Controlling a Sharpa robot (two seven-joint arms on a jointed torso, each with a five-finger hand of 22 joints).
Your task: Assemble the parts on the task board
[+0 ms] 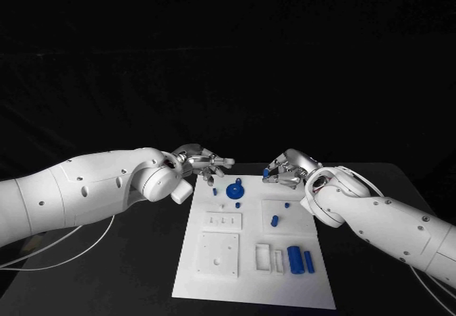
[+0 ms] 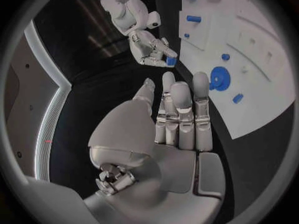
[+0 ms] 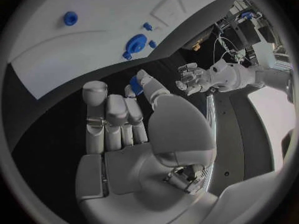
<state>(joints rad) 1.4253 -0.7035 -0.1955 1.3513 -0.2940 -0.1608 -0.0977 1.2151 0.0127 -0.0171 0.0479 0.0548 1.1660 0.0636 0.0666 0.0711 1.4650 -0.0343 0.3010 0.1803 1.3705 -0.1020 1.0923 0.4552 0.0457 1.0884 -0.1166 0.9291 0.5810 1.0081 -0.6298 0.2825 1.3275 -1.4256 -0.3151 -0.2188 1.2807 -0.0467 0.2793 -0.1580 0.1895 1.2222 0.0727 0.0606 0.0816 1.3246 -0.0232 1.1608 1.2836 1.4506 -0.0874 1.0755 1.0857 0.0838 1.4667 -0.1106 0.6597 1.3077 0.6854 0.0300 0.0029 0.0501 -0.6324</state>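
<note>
The white task board [image 1: 249, 284] lies in the middle of the black table. A blue round disc part [image 1: 234, 192] stands near its far end, with small blue pegs [image 1: 215, 191] beside it. A blue peg [image 1: 275, 220] stands mid-board, and two blue cylinders [image 1: 301, 259] lie near the front right. My right hand [image 1: 287, 170] hovers over the board's far right corner and pinches a small blue part [image 3: 137, 85] between thumb and finger. My left hand [image 1: 203, 161] hovers by the far left corner, fingers straight, holding nothing [image 2: 181, 109].
White raised blocks and recesses [image 1: 219, 253] take up the board's near half. Black table surrounds the board on all sides. Cables [image 1: 66, 253] trail under my left arm.
</note>
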